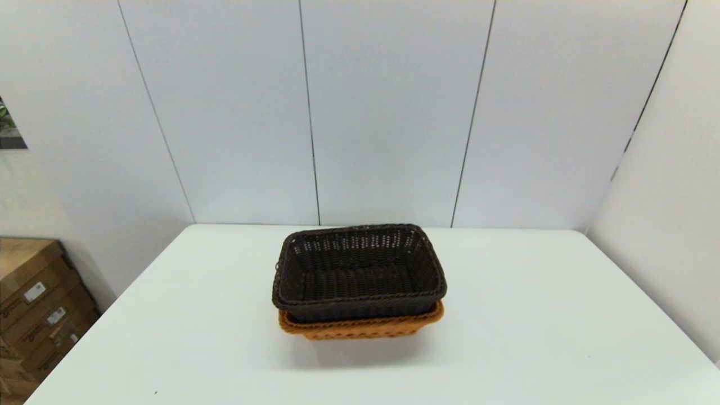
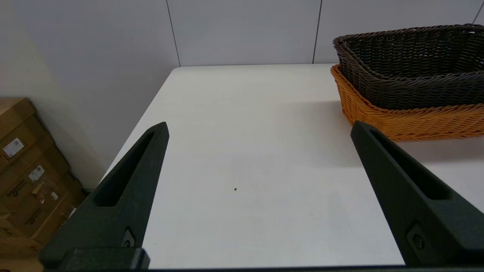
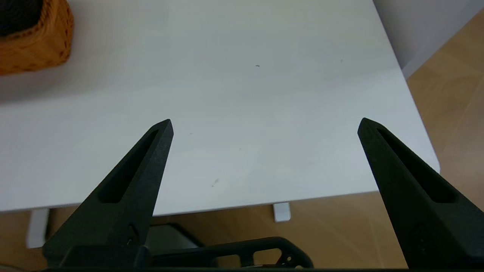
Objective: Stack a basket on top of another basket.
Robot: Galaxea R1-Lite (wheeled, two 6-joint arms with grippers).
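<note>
Dark brown rectangular woven wicker basket [image 1: 359, 274] is seated inside the orange-tan rectangular wicker basket [image 1: 360, 326], looking square.
Left gripper [image 2: 259, 128] and right gripper [image 3: 264, 124] are held spread wide, empty, well apart from the stack; a nudge should be avoided.

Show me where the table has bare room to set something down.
Bare table lies left, right and in front of the stacked baskets. The dark basket nests in the orange basket at the middle; behind them only a narrow strip runs to the wall.
</note>
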